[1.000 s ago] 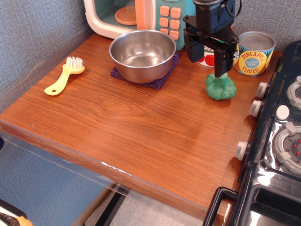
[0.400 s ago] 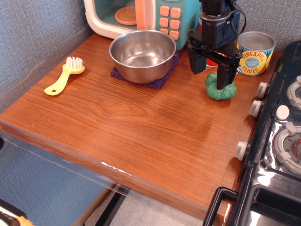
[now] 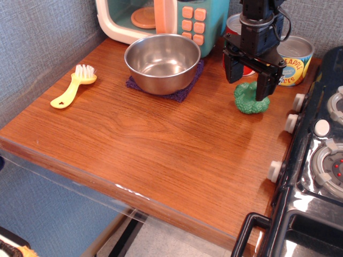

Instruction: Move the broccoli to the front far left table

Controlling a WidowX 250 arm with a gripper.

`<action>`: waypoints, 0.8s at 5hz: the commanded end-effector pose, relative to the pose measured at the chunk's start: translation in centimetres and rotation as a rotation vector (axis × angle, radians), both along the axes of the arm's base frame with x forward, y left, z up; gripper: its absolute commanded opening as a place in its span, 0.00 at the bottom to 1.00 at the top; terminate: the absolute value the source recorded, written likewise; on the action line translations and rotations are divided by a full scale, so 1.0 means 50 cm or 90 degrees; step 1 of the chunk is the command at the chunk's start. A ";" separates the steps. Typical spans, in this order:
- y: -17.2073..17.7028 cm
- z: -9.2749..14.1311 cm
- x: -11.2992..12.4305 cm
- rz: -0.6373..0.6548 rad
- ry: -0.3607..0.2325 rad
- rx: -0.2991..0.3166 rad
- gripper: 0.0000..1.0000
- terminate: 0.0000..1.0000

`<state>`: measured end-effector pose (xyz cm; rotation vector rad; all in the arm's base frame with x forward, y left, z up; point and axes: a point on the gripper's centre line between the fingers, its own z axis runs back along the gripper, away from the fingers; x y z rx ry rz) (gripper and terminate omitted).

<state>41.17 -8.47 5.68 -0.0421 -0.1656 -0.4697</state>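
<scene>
My end effector [image 3: 247, 82] hangs wide open over the broccoli [image 3: 250, 99], not holding it. The broccoli sits on the table [image 3: 161, 144], far right, so I think the whole move is left.

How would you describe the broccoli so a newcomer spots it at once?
On the table, look to the back right, beside the stove knobs. The broccoli sits under the open gripper, before the pineapple can. It is the only bumpy green thing.
</scene>
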 end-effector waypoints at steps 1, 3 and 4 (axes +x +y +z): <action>-0.014 0.029 0.019 -0.006 -0.026 0.004 1.00 0.00; -0.014 0.024 0.010 -0.010 -0.015 0.008 0.00 0.00; -0.013 0.040 0.009 -0.011 -0.021 -0.011 0.00 0.00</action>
